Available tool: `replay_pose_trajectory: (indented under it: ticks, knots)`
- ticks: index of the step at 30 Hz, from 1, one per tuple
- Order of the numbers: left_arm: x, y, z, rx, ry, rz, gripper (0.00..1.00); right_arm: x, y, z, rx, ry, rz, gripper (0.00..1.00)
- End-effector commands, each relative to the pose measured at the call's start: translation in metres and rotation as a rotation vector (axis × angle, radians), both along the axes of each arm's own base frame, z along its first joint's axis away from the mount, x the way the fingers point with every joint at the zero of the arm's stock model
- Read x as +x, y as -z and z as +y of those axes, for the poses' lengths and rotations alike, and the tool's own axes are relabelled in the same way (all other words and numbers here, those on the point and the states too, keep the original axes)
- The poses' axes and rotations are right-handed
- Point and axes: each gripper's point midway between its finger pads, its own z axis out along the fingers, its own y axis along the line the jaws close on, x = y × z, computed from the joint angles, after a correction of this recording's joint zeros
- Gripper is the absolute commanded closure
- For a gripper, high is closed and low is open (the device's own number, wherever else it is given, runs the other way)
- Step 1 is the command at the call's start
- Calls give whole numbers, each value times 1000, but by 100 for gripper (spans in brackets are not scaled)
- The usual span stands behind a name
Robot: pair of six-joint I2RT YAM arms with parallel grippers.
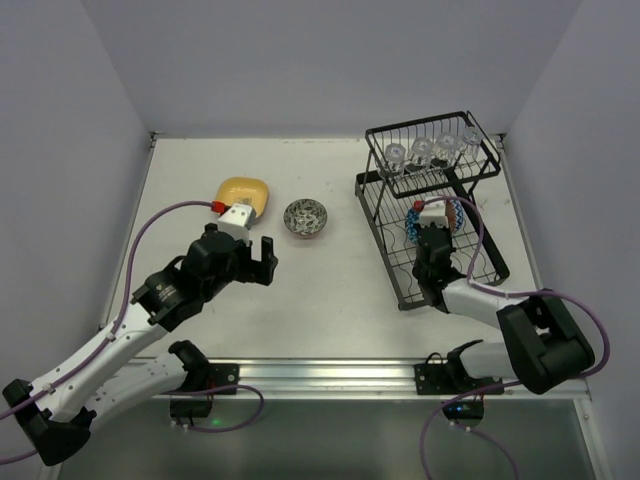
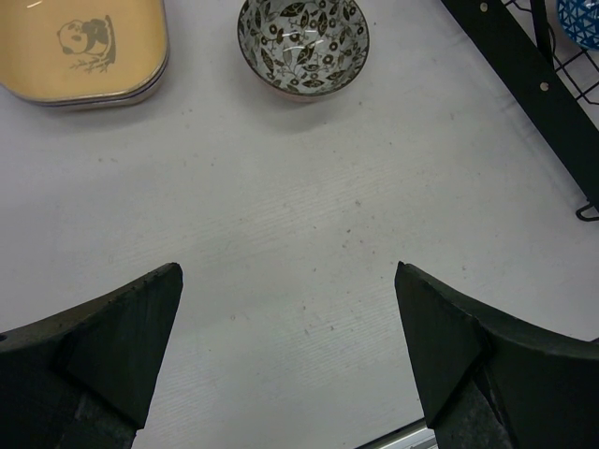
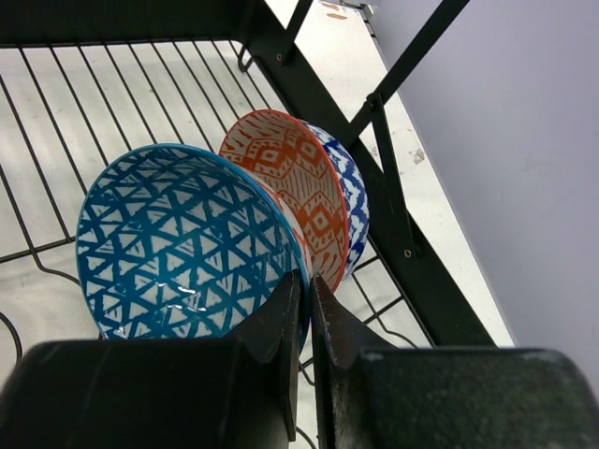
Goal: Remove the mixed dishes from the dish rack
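Observation:
The black wire dish rack (image 1: 388, 232) stands at the right. Several clear glasses (image 1: 432, 151) sit on its upper shelf. In the lower tray a teal-blue triangle-pattern bowl (image 3: 178, 245) stands on edge, with a reddish-orange bowl (image 3: 298, 185) and a dark blue bowl (image 3: 354, 192) behind it. My right gripper (image 3: 306, 292) is shut on the teal-blue bowl's rim; in the top view it (image 1: 431, 228) is inside the rack. My left gripper (image 2: 288, 281) is open and empty above the table, seen from the top (image 1: 256, 262). A yellow panda plate (image 2: 80, 47) and a black-and-white leaf-pattern bowl (image 2: 302, 42) lie on the table beyond it.
The rack's black base bar (image 2: 524, 79) crosses the upper right of the left wrist view, with a blue bowl (image 2: 580, 17) behind it. White walls enclose the table on the left, back and right. A metal rail (image 1: 330, 372) runs along the near edge.

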Motion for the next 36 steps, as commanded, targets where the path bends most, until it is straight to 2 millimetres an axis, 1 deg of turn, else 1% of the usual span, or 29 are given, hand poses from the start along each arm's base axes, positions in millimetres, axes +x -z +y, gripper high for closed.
replay_pose_trajectory:
  ticks: [1,5,7,8,9,10,12,13,18,19,21,22,24,25,27,28,30,33,34,36]
  knots:
    - [4,-10,-3,-15,13,-44,0,5,-38,2,84,22,-168,100]
    - [5,-9,-2,-14,8,-44,0,6,-34,4,83,7,-140,100]
    - [5,-10,-2,-15,6,-45,0,6,-34,9,119,-9,-142,100]
    - [5,-10,-2,-16,4,-45,0,4,-31,9,125,-12,-126,100]
    - [5,-10,-1,-14,3,-46,0,3,-34,12,162,-28,-141,100]
    - [5,-10,-1,-14,3,-46,0,0,-29,12,164,-32,-113,100]
    - [5,-9,-1,-14,1,-45,0,-2,-35,17,219,-50,-123,100]
    - [5,-10,-1,-15,1,-46,0,-5,-29,18,227,-56,-95,100]
    - [5,-10,0,-14,-4,-47,0,-15,-36,26,340,-81,-99,100]
    - [5,-11,0,-15,-5,-49,0,-19,-33,26,343,-81,-75,100]
    - [5,-12,0,-18,-7,-52,0,-20,-40,29,386,-88,-83,100]
    - [5,-11,1,-18,-9,-51,0,-24,-35,29,388,-86,-49,100]
    - [5,-13,1,-20,-11,-55,0,-26,-45,34,436,-106,-61,100]
    - [6,-13,1,-21,-13,-55,0,-30,-42,35,446,-111,-39,100]
    - [6,-14,1,-24,-15,-55,0,-32,-51,41,496,-132,-48,100]
    - [6,-15,1,-27,-15,-56,0,-36,-49,41,502,-131,-29,100]
    - [5,-15,0,-32,-16,-55,0,-38,-55,44,538,-142,-37,100]
    - [5,-18,-1,-45,-18,-55,0,-43,-59,43,554,-137,-38,100]
    - [5,-18,-2,-51,-17,-53,0,-46,-55,42,550,-130,-14,100]
    - [6,-19,-5,-62,-14,-48,0,-48,-61,43,575,-127,-16,100]
